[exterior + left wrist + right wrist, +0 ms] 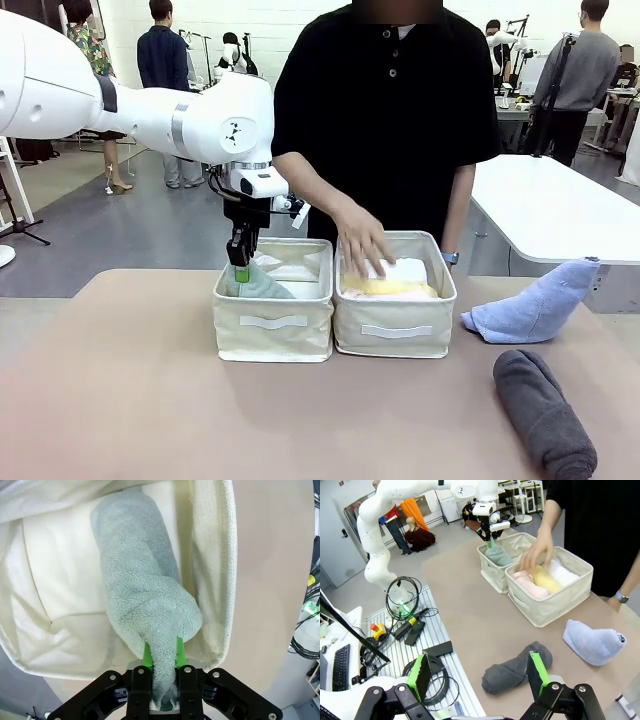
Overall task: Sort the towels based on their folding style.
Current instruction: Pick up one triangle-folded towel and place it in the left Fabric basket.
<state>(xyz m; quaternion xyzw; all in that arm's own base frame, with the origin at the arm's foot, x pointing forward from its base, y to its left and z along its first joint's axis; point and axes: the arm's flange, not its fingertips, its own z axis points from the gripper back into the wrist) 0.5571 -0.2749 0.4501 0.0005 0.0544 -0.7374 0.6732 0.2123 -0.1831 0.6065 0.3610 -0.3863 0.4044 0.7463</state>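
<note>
Now the left gripper [161, 652] pinches the narrow end of the teal towel [145, 595], whose long axis runs straight away from the fingers, down into the left bin [215, 555]. The right gripper [479, 672], fingers spread, hovers nearest the grey towel [515, 669].

Front, R-wrist cams share both bins [273, 322]; L-wrist close inside.

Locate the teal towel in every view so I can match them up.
Front view: teal towel left of centre, in the left-hand bin, under the left gripper.
Left wrist view: teal towel at centre, pinched by the left gripper, bin wall around it.
Right wrist view: teal towel top centre, in the farther bin.
Shared landmark: that cream bin.
</note>
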